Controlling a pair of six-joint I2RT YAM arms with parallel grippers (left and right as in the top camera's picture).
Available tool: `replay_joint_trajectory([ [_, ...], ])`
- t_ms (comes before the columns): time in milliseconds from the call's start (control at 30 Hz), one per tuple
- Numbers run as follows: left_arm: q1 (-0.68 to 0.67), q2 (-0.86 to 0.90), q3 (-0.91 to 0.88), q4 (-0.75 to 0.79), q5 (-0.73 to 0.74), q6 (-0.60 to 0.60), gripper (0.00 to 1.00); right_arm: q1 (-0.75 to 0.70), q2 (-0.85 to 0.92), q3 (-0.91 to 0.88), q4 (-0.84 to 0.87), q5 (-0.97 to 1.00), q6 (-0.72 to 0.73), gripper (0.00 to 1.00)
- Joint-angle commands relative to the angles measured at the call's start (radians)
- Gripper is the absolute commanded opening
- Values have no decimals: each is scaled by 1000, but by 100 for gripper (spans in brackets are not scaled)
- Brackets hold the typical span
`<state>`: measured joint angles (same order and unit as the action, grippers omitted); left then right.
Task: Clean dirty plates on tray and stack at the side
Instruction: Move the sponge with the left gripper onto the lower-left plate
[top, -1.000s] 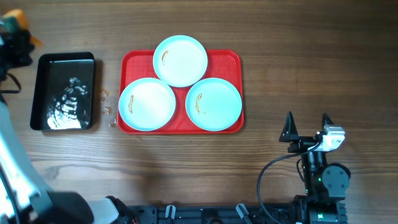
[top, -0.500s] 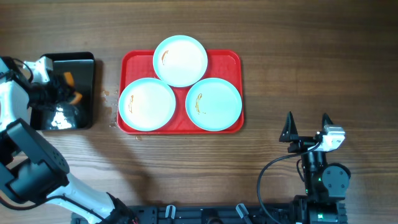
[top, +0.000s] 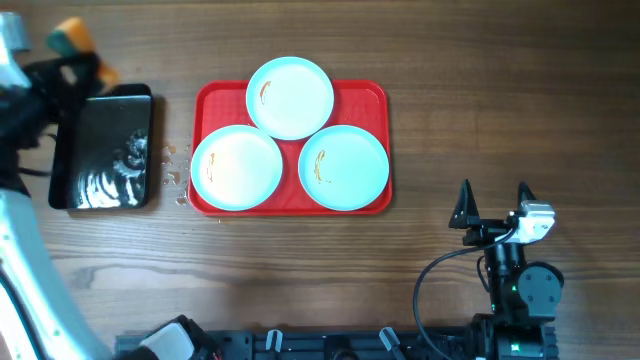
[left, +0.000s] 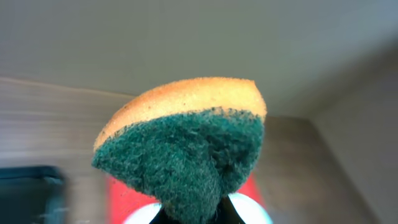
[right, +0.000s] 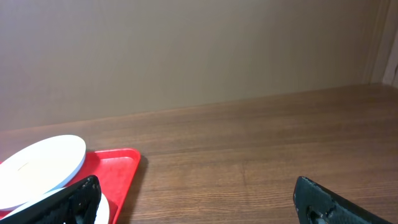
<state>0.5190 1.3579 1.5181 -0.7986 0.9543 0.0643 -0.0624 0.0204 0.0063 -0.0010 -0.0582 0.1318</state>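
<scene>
Three pale mint plates (top: 290, 97) (top: 236, 167) (top: 344, 166) with thin orange smears lie on the red tray (top: 375, 96). My left gripper (top: 82, 55) is at the far left, above the black pan, shut on an orange and green sponge (top: 72, 37); the sponge fills the left wrist view (left: 183, 143), with the tray (left: 121, 199) and a plate rim (left: 252, 211) behind it. My right gripper (top: 493, 203) is open and empty, at the right front of the table. In the right wrist view the tray (right: 115, 171) and a plate (right: 40, 162) are at the left.
A black rectangular pan (top: 102, 147) holding water stands left of the tray. Small drops or crumbs (top: 175, 165) lie on the wood between pan and tray. Bare wood table (top: 480, 100) stretches right of the tray.
My left gripper rose out of the black pan with the sponge and moved toward the far left corner. The right arm and the plates did not move.
</scene>
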Motion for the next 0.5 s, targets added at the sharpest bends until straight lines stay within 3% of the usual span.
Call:
replay_joint_trajectory([
  [0,-112,44,-15,-104,-32,-23,4,-5,-6,-1,3,14,-12,100],
  [167,-290,116,-53,-195,-227,-20,4,-5,-6,-1,3,14,-12,100],
  [467,-529,299,-202,-196,-511,-21,4,-5,-6,-1,3,14,-12,100],
])
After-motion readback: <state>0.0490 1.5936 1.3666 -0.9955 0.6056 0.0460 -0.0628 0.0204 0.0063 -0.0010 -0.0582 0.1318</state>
